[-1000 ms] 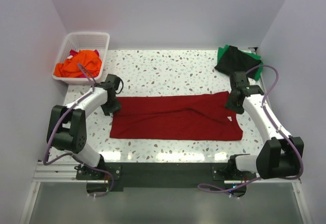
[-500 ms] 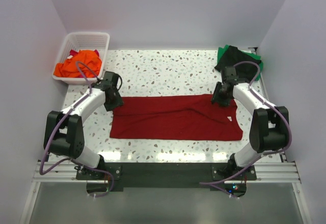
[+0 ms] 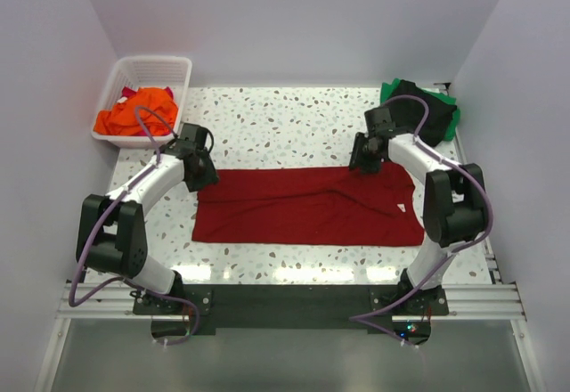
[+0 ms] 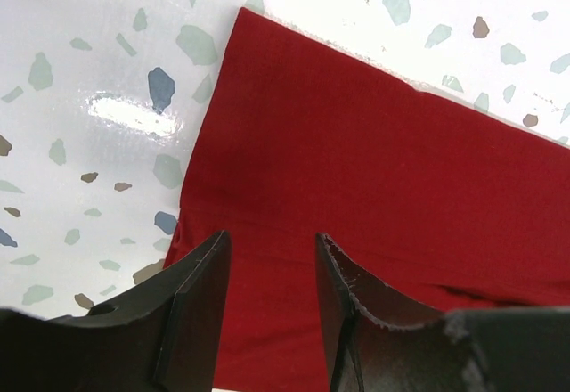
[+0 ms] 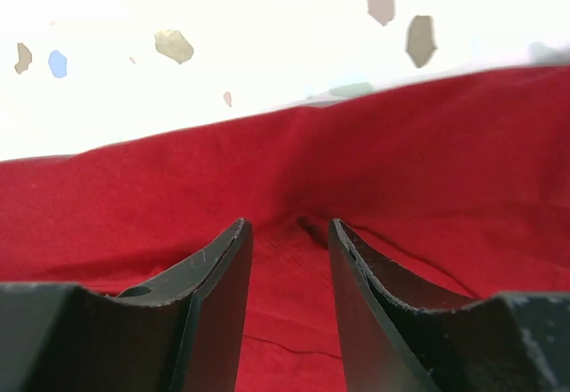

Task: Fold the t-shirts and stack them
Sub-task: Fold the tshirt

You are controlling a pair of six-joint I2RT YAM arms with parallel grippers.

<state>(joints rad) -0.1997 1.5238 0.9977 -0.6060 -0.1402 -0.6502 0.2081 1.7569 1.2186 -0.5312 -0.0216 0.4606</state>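
Against a second ago, I see the right arm swung in from the shirt's right-hand end to its far edge, right of the middle. The left arm has crept only slightly at the far left corner, and the dark red t-shirt (image 3: pixel 303 207) lies as it did, spread flat across the table (image 3: pixel 285 125). The left gripper (image 3: pixel 201 176) stands roughly half open, its fingers (image 4: pixel 200 294) apart with bare red cloth showing in the gap and nothing pinched. It hangs over the shirt's far left corner, with the cloth's edge just beyond the tips. The right gripper (image 3: pixel 363 159) is parted about as far and grips nothing that I can make out. Its fingers (image 5: pixel 223 276) straddle a small crease in the cloth just inside the far hem. Whether either pair of tips touches the fabric I cannot tell. An orange t-shirt (image 3: pixel 134 118) sits in the white basket (image 3: pixel 175 71) at far left, and a black t-shirt (image 3: pixel 410 102) lies on a green t-shirt (image 3: pixel 453 121) at the far right corner.
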